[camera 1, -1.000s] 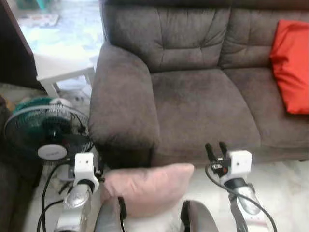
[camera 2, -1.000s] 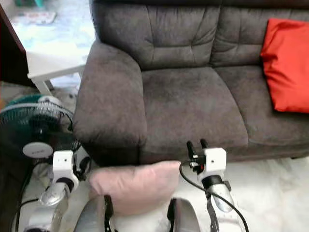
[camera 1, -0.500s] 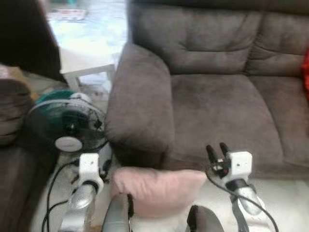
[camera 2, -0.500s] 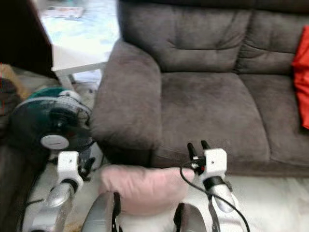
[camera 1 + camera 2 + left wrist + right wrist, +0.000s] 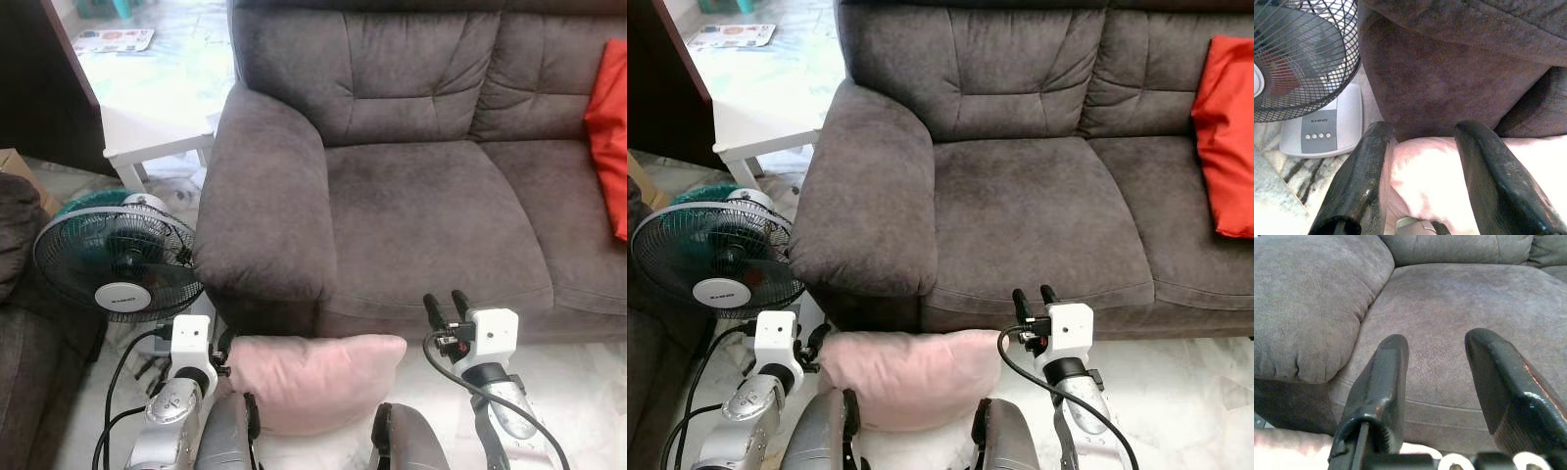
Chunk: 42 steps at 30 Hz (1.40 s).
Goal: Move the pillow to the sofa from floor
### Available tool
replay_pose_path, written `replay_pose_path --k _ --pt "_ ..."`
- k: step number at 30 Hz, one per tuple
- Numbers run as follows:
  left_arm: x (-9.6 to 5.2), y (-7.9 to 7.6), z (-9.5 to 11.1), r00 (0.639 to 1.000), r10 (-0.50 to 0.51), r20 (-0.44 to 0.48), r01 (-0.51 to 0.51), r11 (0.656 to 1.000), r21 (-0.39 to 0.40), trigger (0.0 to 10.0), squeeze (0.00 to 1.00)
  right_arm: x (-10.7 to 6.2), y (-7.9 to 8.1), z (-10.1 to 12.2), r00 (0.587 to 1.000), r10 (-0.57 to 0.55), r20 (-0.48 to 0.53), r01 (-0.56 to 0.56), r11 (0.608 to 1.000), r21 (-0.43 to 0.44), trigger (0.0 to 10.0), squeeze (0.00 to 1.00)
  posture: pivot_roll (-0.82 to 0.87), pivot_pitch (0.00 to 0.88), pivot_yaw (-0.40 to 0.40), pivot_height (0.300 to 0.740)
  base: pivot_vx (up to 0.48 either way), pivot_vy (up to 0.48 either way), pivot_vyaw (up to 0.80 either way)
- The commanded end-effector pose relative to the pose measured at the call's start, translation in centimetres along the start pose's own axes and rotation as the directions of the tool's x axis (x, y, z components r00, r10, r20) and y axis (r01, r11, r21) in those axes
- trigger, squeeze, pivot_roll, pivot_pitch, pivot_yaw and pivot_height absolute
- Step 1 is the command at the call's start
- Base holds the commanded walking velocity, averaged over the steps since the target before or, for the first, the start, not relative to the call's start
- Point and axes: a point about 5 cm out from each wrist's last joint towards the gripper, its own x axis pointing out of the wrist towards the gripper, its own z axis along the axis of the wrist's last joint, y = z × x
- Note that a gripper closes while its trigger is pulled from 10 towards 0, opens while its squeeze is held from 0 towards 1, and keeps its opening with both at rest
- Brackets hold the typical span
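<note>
- We judge the task barely begun: the pink pillow (image 5: 315,380) lies on the floor, pressed up against the front of the grey sofa (image 5: 431,211), below its left armrest.
- Our left claw (image 5: 1422,181) is at the pillow's left end with its fingers spread; in the left wrist view the pink fabric sits between them, but we cannot tell whether they touch it. Nothing is pinched.
- Our right claw (image 5: 443,305) hovers just beside the pillow's right corner, fingers spread and empty, pointing at the sofa seat.
- The seat cushion directly ahead is bare; a red cushion (image 5: 1225,132) rests further right.
- A standing fan (image 5: 116,259) and a white worktop (image 5: 157,132) sit to the left, apart from the pillow.
- Left to do, by our reckoning: close on the pillow, lift it over the seat's front edge, and release.
</note>
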Motion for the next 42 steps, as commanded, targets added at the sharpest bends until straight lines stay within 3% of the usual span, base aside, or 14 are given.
replay_pose_path --k 1,7,12,18,23,34,42 --pt "-0.1 -0.1 -0.4 1.000 -0.010 -0.016 0.010 1.000 0.010 10.0 0.00 -0.2 -0.1 -0.2 1.000 -0.005 -0.013 0.005 1.000 0.006 10.0 0.00 0.10 0.080 -0.033 0.590 0.000 0.000 0.00" --pt "0.1 -0.4 -1.1 0.997 -0.040 -0.060 0.041 0.999 0.013 10.0 0.00 0.0 -0.3 -0.2 1.000 -0.018 -0.016 0.018 1.000 0.005 10.0 0.00 0.10 0.070 -0.028 0.590 0.000 0.000 0.00" --pt "0.1 0.2 -2.8 0.987 -0.026 -0.160 0.022 0.999 -0.030 10.0 0.00 0.0 -0.2 -0.1 1.000 -0.014 -0.011 0.014 1.000 0.005 10.0 0.00 0.10 0.067 -0.025 0.590 0.000 0.000 0.00" --pt "0.2 0.7 -3.6 0.979 -0.016 -0.203 0.012 1.000 -0.020 10.0 0.00 0.0 -0.2 -0.1 1.000 -0.017 -0.011 0.017 1.000 0.004 10.0 0.00 0.10 0.074 -0.031 0.590 0.000 0.000 0.00" --pt "1.1 1.4 -3.4 0.977 0.010 -0.214 -0.014 1.000 -0.021 10.0 0.00 0.1 -0.1 0.0 1.000 -0.013 -0.008 0.013 1.000 0.006 10.0 0.00 0.11 0.078 -0.035 0.590 0.000 0.000 0.00" --pt "2.3 0.2 -3.1 0.966 -0.045 -0.256 0.049 0.999 0.007 10.0 0.00 0.2 -0.4 0.3 1.000 -0.026 0.001 0.026 1.000 0.005 10.0 0.00 0.09 0.087 -0.037 0.590 0.000 0.000 0.00" --pt "2.3 0.4 -3.1 0.969 -0.040 -0.245 0.042 0.999 0.003 10.0 0.00 0.4 -0.3 0.4 1.000 -0.021 -0.001 0.021 1.000 0.009 10.0 0.00 0.10 0.090 -0.041 0.590 0.000 0.000 0.00"
